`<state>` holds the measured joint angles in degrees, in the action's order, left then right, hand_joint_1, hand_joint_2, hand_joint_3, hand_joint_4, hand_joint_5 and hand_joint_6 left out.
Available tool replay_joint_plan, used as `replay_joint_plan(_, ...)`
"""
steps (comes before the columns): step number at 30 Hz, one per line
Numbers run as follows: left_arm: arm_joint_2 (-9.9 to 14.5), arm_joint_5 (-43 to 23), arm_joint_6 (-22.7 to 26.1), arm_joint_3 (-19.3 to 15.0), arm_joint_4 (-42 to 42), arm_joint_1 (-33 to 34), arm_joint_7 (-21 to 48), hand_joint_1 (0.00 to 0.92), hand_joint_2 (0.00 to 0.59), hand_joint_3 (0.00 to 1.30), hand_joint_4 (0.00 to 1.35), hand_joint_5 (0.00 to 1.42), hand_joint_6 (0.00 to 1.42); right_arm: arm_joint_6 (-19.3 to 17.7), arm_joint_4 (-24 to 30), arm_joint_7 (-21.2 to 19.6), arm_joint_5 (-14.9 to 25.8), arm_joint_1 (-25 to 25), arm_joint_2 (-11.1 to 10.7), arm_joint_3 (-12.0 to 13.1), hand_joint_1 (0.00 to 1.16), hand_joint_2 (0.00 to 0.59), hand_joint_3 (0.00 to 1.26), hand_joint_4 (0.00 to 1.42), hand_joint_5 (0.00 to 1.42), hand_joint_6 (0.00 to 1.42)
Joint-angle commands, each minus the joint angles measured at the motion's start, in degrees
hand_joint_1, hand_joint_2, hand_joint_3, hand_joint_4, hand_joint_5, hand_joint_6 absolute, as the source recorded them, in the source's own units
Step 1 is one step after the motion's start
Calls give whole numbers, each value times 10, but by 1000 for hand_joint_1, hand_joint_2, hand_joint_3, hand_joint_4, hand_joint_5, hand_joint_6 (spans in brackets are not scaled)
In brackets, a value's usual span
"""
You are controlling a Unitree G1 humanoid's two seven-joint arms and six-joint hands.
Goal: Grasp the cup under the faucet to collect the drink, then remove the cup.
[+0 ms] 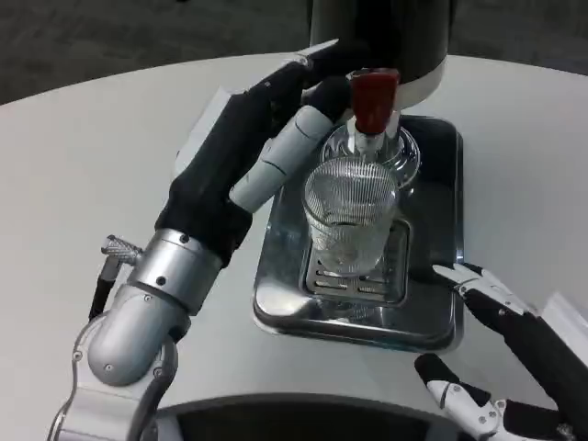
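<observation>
From the head view, my left hand (pixel 262 152) reaches across to the dispenser (pixel 381 37), its fingers stretched up toward the red tap handle (pixel 374 96). Whether a fingertip is already pressing that handle I cannot tell, since the fingers run behind it. It has hold of nothing that I can see.

The ribbed glass cup (pixel 351 213) stands upright on the slotted grate of the steel drip tray (pixel 432 317), directly below the faucet. It looks clear, with little or no drink in it, though the ribbing makes that hard to judge.

My right hand (pixel 501 363) waits low, just off the tray's near right corner, fingers spread and empty, apart from the cup.

The step, as I judge it, is steadying the cup and opening the tap. I should bring my right hand in level from the side and close around the lower body, keeping the rim centred under the spout. My left should press the handle gently without nudging the glass.
</observation>
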<state>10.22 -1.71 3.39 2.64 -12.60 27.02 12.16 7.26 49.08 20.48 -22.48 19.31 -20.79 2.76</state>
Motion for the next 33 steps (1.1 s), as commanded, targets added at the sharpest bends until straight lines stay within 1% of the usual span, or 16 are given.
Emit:
replay_joint_plan(1,6,-4,10,-6,-15,12,6,116,76,299,202,293,285,-5,1,-5,2,8,3,1,615,461,165,74,3,0)
replay_joint_plan(5,8,-11,9,-9,-11,23,11,112,77,300,205,293,283,-6,2,-6,3,8,3,1,614,463,165,74,3,0)
replay_joint_plan(11,12,-41,7,-18,19,49,43,101,75,300,217,293,269,-6,4,-6,3,11,3,2,609,469,165,74,3,0)
replay_joint_plan(25,12,-117,36,-41,52,80,91,97,69,300,254,303,278,-7,3,-8,3,10,3,-1,602,472,165,74,13,0)
replay_joint_plan(33,22,-133,30,-44,83,100,129,97,69,300,264,304,281,-7,5,-8,2,14,4,-2,600,472,165,74,14,0)
